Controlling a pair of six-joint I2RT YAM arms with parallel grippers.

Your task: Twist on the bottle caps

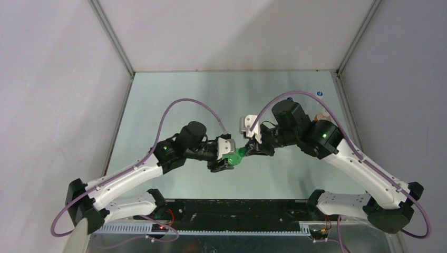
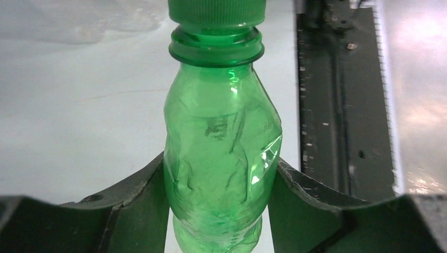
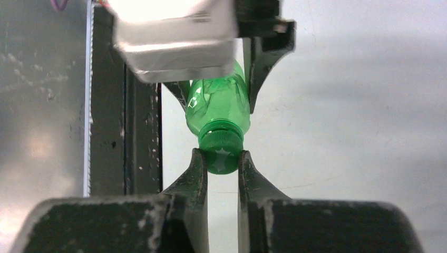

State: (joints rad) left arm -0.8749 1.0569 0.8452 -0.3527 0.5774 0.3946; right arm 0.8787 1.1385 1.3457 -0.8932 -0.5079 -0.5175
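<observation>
My left gripper point(image 1: 225, 159) is shut on the crumpled body of a green bottle point(image 2: 221, 153) and holds it above the table, neck toward the right arm. The bottle shows small in the top view point(image 1: 235, 157) and in the right wrist view point(image 3: 217, 105). The green cap point(image 3: 221, 153) sits on the bottle's neck; it also shows at the top edge of the left wrist view point(image 2: 216, 11). My right gripper point(image 3: 221, 158) is shut on the green cap, one finger on each side; in the top view it point(image 1: 249, 151) meets the bottle's neck. A blue cap point(image 1: 319, 94) lies at the far right corner.
A pale object point(image 1: 318, 117) shows behind the right arm near the right wall. Grey enclosure walls stand left, right and back. A black rail point(image 1: 237, 211) runs along the near edge between the arm bases.
</observation>
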